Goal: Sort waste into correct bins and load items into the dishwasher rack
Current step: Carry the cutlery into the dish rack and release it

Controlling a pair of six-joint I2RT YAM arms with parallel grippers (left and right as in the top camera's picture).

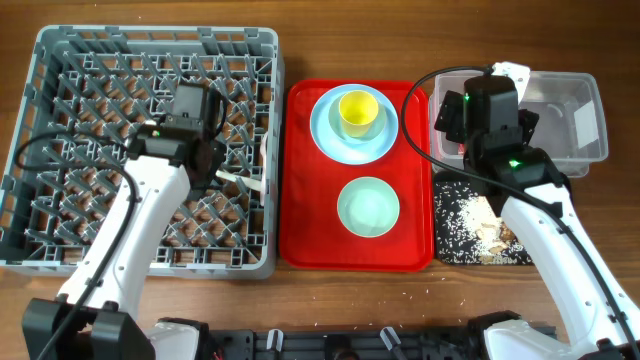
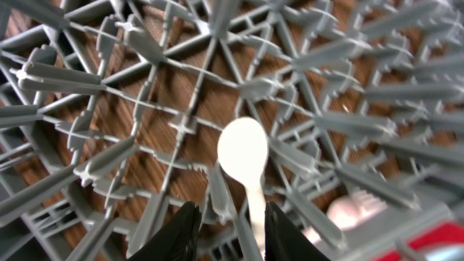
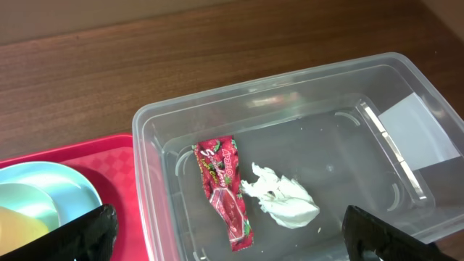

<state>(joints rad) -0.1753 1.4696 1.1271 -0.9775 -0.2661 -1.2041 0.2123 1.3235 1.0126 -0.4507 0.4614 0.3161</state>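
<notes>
The left gripper [image 2: 227, 230] is part open and empty above the white plastic spoon [image 2: 243, 156] in the dishwasher rack [image 1: 60, 60] at the bench's left edge, and the spoon already lies between the pegs, while the right gripper [image 3: 225, 235] hangs spread over the clear tub [image 3: 406, 94].

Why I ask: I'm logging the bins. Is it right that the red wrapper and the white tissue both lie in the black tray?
Not quite. The red wrapper and white tissue both lie in the clear plastic tub, as the right wrist view shows. The black tray holds the rice-like crumbs.

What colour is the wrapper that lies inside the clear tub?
The wrapper is red with white markings, seen best in the right wrist view.
</notes>
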